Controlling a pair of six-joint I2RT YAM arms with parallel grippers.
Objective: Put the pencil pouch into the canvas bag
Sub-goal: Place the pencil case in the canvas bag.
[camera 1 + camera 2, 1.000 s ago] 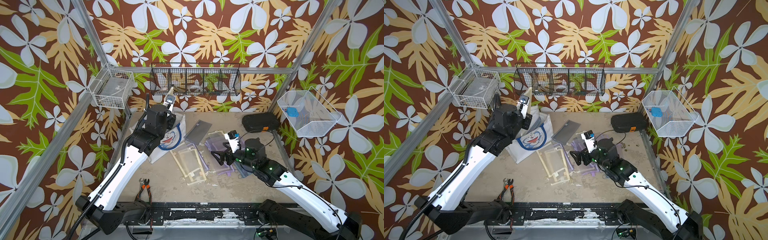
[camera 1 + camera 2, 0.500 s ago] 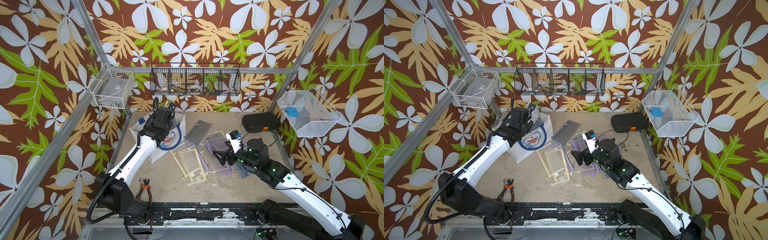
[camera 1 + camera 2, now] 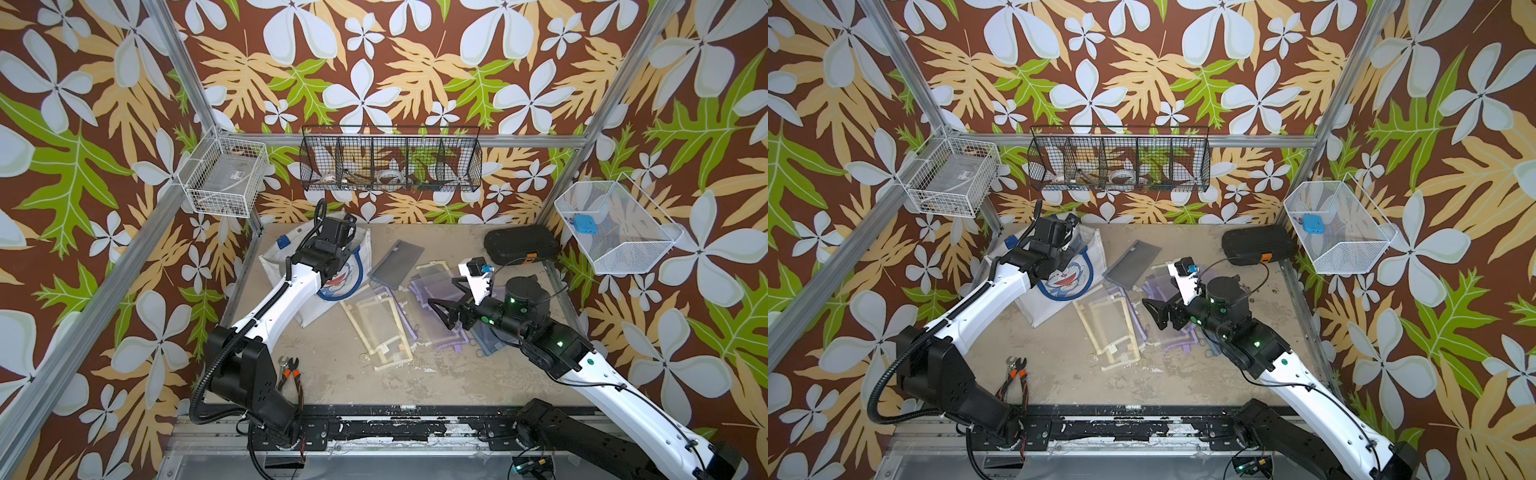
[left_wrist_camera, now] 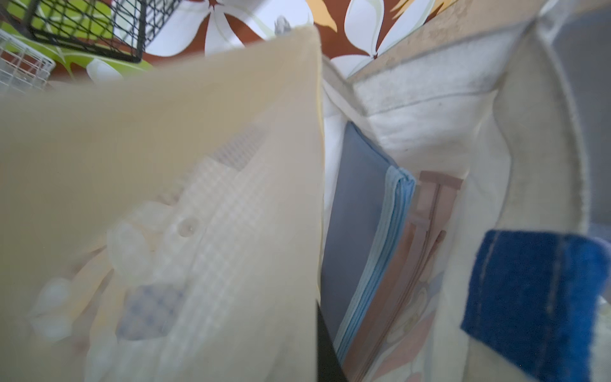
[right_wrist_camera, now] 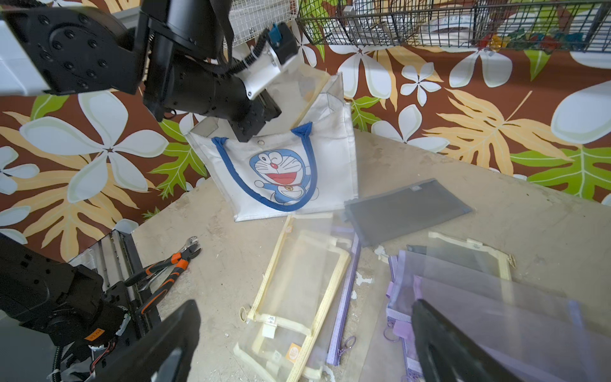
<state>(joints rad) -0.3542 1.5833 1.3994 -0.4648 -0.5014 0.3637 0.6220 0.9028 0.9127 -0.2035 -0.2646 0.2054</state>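
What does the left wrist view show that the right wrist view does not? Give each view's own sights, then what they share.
Left wrist only: inside the bag, a blue pouch and a pinkish pouch. Right wrist only: the cat print, pliers, loose pouches on the table, and the left gripper shut on the cream pouch. Both: the bag, the cream pouch at its mouth, the black basket.

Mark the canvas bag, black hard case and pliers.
canvas bag (image 5: 284,175), right wrist view, printed cat face.
black hard case (image 3: 519,245), in a top view, lid centre.
pliers (image 3: 1016,373), in a top view, near the pivot.
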